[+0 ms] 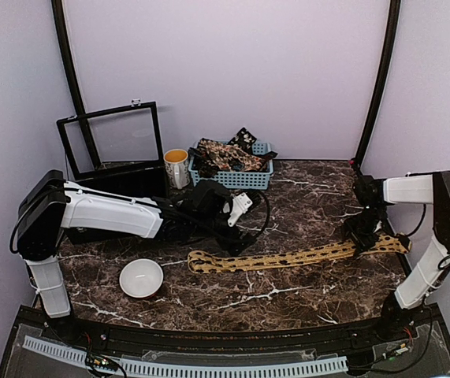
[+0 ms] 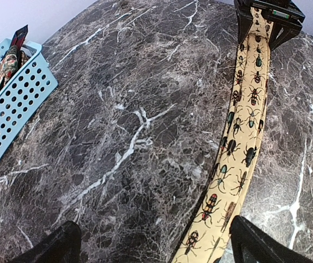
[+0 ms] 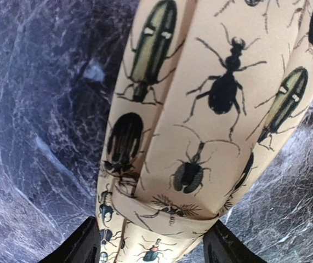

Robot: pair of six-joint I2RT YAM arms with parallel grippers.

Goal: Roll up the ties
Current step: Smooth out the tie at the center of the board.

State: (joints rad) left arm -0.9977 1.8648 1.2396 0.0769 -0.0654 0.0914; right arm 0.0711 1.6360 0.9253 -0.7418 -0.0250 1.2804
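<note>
Starting at my right gripper (image 3: 153,244): the jaws are partway apart and sit astride the right-hand end of the beetle-print tie (image 3: 200,109), one finger at each edge. The cloth has lengthwise creases there, but I honestly can't tell whether I'm pinching it or just framing it.

My left gripper (image 2: 156,249) is spread wide with nothing in it. It's hanging over the marble table (image 1: 303,197) by the tie's left end, with the strip running just inside my right-hand finger.

The tie lies flat and nearly straight, left to right, across the near middle of the table. The other ties (image 1: 225,155) are heaped in the pale blue basket (image 1: 236,179) at the far edge, with a mug (image 1: 176,167) beside it and a white bowl (image 1: 141,277) near left.

Handling guess: it's light, floppy and a bit slick on polished stone, so it'll slide and bunch instead of pushing. I'd grab it right at an end, square across the width, and turn that end over on itself. The other jaw would hold the strip flat so the coil stays tight and doesn't skew.
</note>
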